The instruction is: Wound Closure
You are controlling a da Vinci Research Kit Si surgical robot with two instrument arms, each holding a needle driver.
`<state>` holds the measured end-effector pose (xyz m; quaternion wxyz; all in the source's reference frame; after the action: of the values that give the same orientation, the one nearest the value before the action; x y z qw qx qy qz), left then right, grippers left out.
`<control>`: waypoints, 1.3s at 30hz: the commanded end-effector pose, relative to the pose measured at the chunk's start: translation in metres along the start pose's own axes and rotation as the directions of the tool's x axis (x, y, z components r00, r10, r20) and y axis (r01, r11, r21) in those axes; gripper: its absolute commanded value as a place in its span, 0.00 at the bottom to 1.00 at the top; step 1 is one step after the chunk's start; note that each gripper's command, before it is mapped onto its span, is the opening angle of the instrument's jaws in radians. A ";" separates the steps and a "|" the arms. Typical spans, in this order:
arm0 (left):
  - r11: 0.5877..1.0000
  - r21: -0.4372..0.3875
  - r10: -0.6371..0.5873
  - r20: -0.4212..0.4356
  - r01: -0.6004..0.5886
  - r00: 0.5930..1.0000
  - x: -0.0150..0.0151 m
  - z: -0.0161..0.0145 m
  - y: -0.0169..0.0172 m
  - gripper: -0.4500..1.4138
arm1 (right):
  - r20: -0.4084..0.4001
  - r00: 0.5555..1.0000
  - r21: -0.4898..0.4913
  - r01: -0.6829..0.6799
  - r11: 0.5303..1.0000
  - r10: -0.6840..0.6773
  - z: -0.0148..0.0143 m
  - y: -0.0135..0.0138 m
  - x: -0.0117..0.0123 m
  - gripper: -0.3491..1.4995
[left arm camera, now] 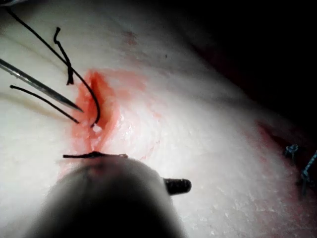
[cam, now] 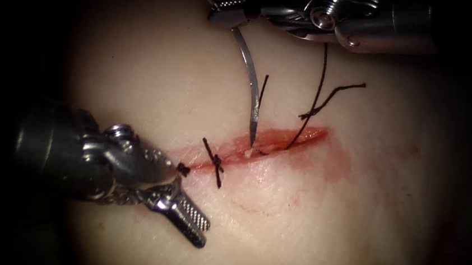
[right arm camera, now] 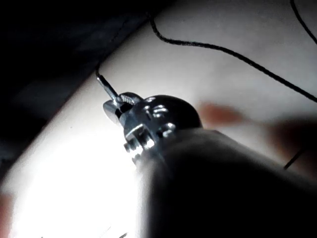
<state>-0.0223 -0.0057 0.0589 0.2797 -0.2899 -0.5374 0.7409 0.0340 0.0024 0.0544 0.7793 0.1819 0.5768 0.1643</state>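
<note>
The tissue [cam: 296, 221] has a red cut [cam: 280, 139] running left to right. My right tool [cam: 226, 8] is shut on the back end of the curved needle [cam: 250, 72]. The needle hangs down with its tip at the cut's far edge, mid-length; I cannot tell if it has entered. The needle [left arm camera: 44, 89] shows again pointing at the cut [left arm camera: 99, 104]. Black thread [cam: 315, 94] runs from the right tool down into the cut, just right of the tip. My left tool [cam: 185, 203] rests open and holds nothing, at the cut's left end.
Two tied stitches [cam: 215, 162] [cam: 183, 169] cross the cut's left part. Loose thread tails [cam: 337, 91] [cam: 262, 89] stand above the cut. Red fluid stains the tissue right of the cut [cam: 340, 163]. The right tool [right arm camera: 116, 104] grips the needle's end [right arm camera: 105, 84], with thread [right arm camera: 223, 49] lying beyond it.
</note>
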 end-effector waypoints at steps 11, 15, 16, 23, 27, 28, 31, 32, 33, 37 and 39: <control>1.000 -0.017 -0.011 -0.022 0.010 1.000 0.0006 0.0013 0.0000 0.32 | -0.509 0.858 0.120 0.156 0.981 -0.074 -0.0044 -0.0021 -0.0014 0.00; 1.000 -0.026 -0.005 -0.026 0.005 1.000 0.0007 0.0013 0.0001 0.22 | -0.530 0.846 0.144 0.167 0.976 -0.066 -0.0051 -0.0043 -0.0026 0.00; 1.000 -0.028 -0.006 -0.029 0.005 1.000 0.0008 0.0013 0.0001 0.13 | -0.540 0.839 0.131 0.158 0.979 -0.063 -0.0052 -0.0047 -0.0027 0.00; 0.975 -0.056 0.201 -0.177 -0.214 0.964 0.0026 0.0025 -0.0002 0.00 | -0.558 0.827 0.109 0.158 0.981 -0.072 -0.0049 -0.0068 -0.0025 0.00; 0.970 -0.006 0.233 -0.249 -0.242 0.940 0.0037 0.0035 0.0000 0.00 | -0.579 0.795 0.033 0.245 0.969 -0.182 -0.0048 -0.0065 -0.0020 0.00; 0.970 -0.018 0.227 -0.274 -0.241 0.935 0.0041 0.0038 0.0000 0.00 | -0.581 0.787 0.014 0.267 0.964 -0.209 -0.0047 -0.0064 -0.0018 0.00; 0.949 0.010 0.302 -0.322 -0.316 0.897 0.0051 0.0050 -0.0007 0.00 | -0.581 0.770 -0.026 0.308 0.951 -0.265 -0.0046 -0.0058 -0.0015 0.00; 0.949 0.010 0.302 -0.322 -0.316 0.897 0.0051 0.0050 -0.0007 0.00 | -0.581 0.770 -0.026 0.308 0.951 -0.265 -0.0046 -0.0058 -0.0015 0.00; 0.945 0.033 0.318 -0.310 -0.324 0.896 0.0050 0.0051 -0.0013 0.00 | -0.579 0.770 -0.029 0.309 0.950 -0.269 -0.0043 -0.0056 -0.0018 0.00; 0.939 0.088 0.344 -0.305 -0.333 0.888 0.0050 0.0050 -0.0026 0.00 | -0.569 0.773 -0.029 0.323 0.946 -0.282 -0.0041 -0.0057 -0.0024 0.00; 0.936 0.121 0.351 -0.285 -0.330 0.892 0.0045 0.0047 -0.0039 0.00 | -0.546 0.796 0.000 0.310 0.951 -0.260 -0.0046 -0.0057 -0.0027 0.00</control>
<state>-0.0277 -0.0042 0.0629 0.2334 -0.4794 -0.4011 0.7448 0.0283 -0.0034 0.0526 0.5921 0.0753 0.7998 0.0645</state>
